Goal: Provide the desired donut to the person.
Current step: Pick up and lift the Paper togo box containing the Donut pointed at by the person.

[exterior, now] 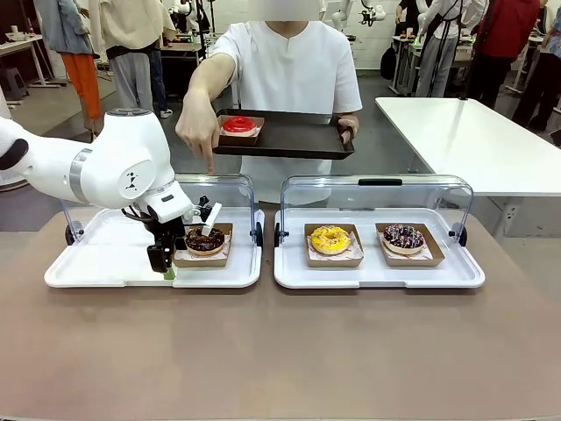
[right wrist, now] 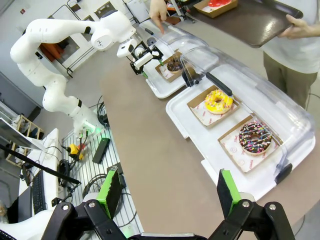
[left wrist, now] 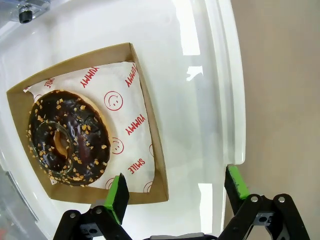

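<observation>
Brown card: a square paper tray [left wrist: 148, 131] of thin kraft board with low upright walls, lined with white paper printed in red.
Chocolate donut [left wrist: 67, 137]: a glossy dark ring scattered with pale nut crumbs. It lies in the paper tray, left of centre in the left wrist view and lower left of centre in the front view.
Left hand [left wrist: 177, 187]: jaws spread wide, gripping nothing. One green pad is at the paper tray's lower right corner, the other over the white tray's rim. The donut sits up and left of the gap, apart from both pads.
White tray [exterior: 88, 272]: smooth plastic with rounded corners, and a clear domed lid [exterior: 230, 186] raised behind it.
Person [exterior: 289, 70]: index finger [exterior: 208, 160] points down above the lid; the other arm carries a dark tray [exterior: 298, 140] with a red donut [exterior: 238, 124].
Right hand [right wrist: 168, 189]: jaws wide apart, empty, high over the matte tabletop [right wrist: 150, 140].
</observation>
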Action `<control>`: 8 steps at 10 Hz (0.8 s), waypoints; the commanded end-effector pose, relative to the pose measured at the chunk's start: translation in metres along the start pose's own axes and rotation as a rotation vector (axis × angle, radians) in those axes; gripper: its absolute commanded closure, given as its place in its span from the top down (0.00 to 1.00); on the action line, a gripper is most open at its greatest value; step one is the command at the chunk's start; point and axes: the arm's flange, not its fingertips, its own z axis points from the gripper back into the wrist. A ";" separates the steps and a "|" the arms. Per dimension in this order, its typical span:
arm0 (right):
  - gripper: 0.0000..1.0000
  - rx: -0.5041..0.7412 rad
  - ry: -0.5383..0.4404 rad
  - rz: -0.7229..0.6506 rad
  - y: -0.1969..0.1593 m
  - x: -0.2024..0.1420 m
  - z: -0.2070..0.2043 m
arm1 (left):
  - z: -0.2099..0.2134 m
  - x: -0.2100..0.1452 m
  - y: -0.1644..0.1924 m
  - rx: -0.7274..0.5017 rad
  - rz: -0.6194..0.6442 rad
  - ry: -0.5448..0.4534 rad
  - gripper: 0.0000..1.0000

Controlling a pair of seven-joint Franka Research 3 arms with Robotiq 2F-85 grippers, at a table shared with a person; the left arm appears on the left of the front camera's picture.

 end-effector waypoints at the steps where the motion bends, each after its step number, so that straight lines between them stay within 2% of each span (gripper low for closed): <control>1: 1.00 0.005 -0.007 0.003 0.000 -0.001 -0.001 | -0.005 0.005 0.008 0.010 0.021 0.029 1.00; 5: 1.00 0.005 -0.007 0.003 0.000 -0.001 -0.001 | -0.008 0.003 0.012 0.010 0.037 0.025 1.00; 6: 1.00 0.005 -0.007 0.003 0.000 -0.001 -0.001 | -0.007 0.003 0.012 0.016 0.029 0.022 0.54; 7: 1.00 0.005 -0.007 0.003 0.000 -0.001 -0.001 | -0.007 0.003 0.013 0.012 0.022 0.025 0.45; 8: 1.00 0.005 -0.007 0.003 0.000 -0.001 -0.001 | -0.006 0.003 0.013 0.011 0.021 0.025 0.00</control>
